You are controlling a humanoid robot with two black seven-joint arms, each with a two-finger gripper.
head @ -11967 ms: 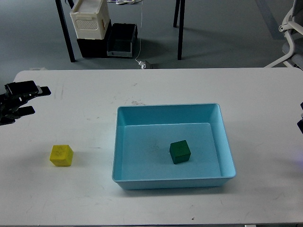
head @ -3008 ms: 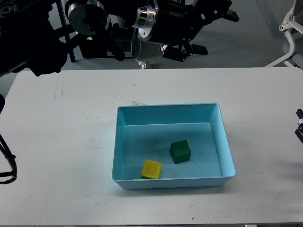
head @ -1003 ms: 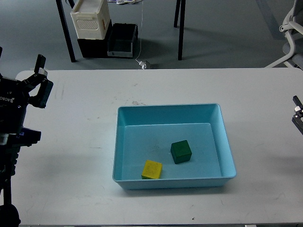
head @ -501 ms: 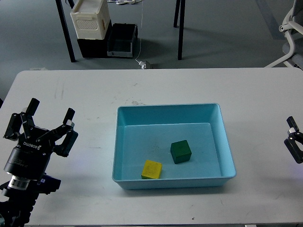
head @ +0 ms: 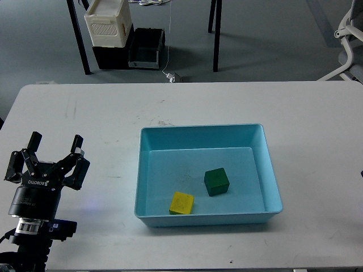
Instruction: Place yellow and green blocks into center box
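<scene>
The light blue box [head: 272, 187] sits in the middle of the white table. A yellow block [head: 181, 203] lies inside it near the front wall. A green block [head: 216, 182] lies inside it near the centre, a little right of the yellow one. My left gripper [head: 55, 149] stands open and empty over the table's left side, fingers pointing up, well left of the box. My right gripper is out of view.
The white table [head: 187, 107] runs across the view. Beyond its far edge stand a white crate [head: 108, 22] on black bins [head: 144, 48], table legs and a cable on the floor. An office chair [head: 349, 39] is at the far right.
My left gripper has moved slightly down and stays open. My right gripper, seen at the right edge half a second ago, has left the view. Both blocks rest unmoved in the box.
</scene>
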